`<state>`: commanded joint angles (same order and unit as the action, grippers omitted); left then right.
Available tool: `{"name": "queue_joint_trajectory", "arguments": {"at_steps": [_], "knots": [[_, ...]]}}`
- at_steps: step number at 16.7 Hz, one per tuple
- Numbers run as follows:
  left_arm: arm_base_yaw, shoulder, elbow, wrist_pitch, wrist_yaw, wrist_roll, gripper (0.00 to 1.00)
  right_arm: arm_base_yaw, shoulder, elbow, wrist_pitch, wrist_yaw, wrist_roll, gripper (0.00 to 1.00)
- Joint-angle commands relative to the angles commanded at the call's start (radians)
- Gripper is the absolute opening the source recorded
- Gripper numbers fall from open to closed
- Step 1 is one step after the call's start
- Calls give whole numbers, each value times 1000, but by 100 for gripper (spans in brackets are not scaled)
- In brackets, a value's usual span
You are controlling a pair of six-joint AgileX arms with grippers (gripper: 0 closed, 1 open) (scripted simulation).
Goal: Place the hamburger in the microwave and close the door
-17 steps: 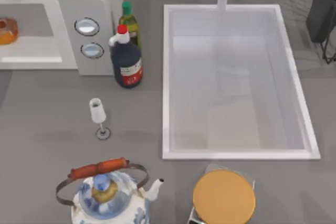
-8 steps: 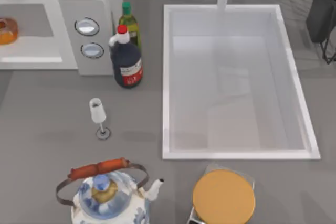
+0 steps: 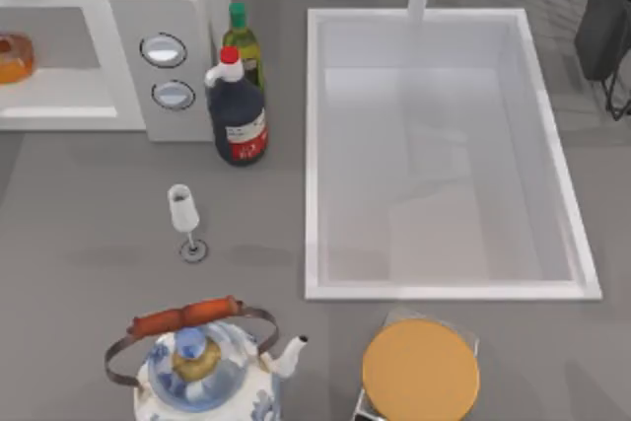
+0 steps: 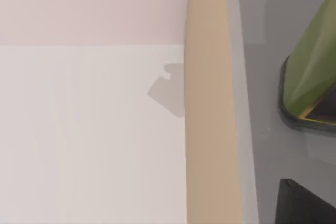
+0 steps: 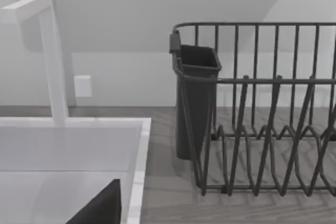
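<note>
**Hamburger sits in the microwave; door not yet shut**

Grey tabletop runs under everything, with a white wall behind. Only a fingertip of each end effector can be made out, so whether either is wide or narrow I cannot tell. The left wrist view looks closely at a white surface, a tan strip and the green bottle point(image 4: 310, 72), which suggests the left arm is near the microwave corner of the tabletop. The right wrist view faces the sink's point(image 5: 137, 145) rim, the faucet point(image 5: 52, 56) and a dark dish rack point(image 5: 262, 108), so the right arm looks to be at the far right.

In the top view the hamburger point(image 3: 14, 56) lies on the white floor of the microwave point(image 3: 173, 17) cavity, at the left edge of the picture. The door itself I cannot pick out. Judging by this, the placing is done and the closing remains. The left arm is much the nearer to the microwave, so the swing probably falls to it.

Containers: the sink point(image 3: 315, 145) holds nothing. Beside the control panel stand the green bottle point(image 3: 242, 41) and a dark bottle point(image 3: 237, 115), touching or nearly so. A wine glass point(image 3: 184, 214), a kettle point(image 3: 202, 367) and a yellow disc point(image 3: 421, 370) stand nearer the front edge.
</note>
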<state>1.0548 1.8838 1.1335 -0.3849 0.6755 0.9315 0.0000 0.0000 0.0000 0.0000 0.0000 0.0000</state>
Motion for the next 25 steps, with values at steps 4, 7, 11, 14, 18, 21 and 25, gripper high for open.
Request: {"name": "queue_joint_trajectory", "arguments": {"at_steps": [4, 7, 11, 14, 18, 21, 25], "knots": [[-6, -6, -1, 1, -2, -2, 0, 0, 0, 0, 0, 0, 0, 100], [-25, -69, -40, 31, -19, -37, 0, 0, 0, 0, 0, 0, 0, 100], [-58, -212, -171, 78, -73, -108, 0, 0, 0, 0, 0, 0, 0, 100], [-107, -293, -285, 114, -102, -152, 0, 0, 0, 0, 0, 0, 0, 100], [-168, -317, -374, 175, -92, -186, 0, 0, 0, 0, 0, 0, 0, 100], [-176, -314, -385, 187, -87, -191, 0, 0, 0, 0, 0, 0, 0, 100], [-172, -328, -385, 192, -75, -205, 0, 0, 0, 0, 0, 0, 0, 100]]}}
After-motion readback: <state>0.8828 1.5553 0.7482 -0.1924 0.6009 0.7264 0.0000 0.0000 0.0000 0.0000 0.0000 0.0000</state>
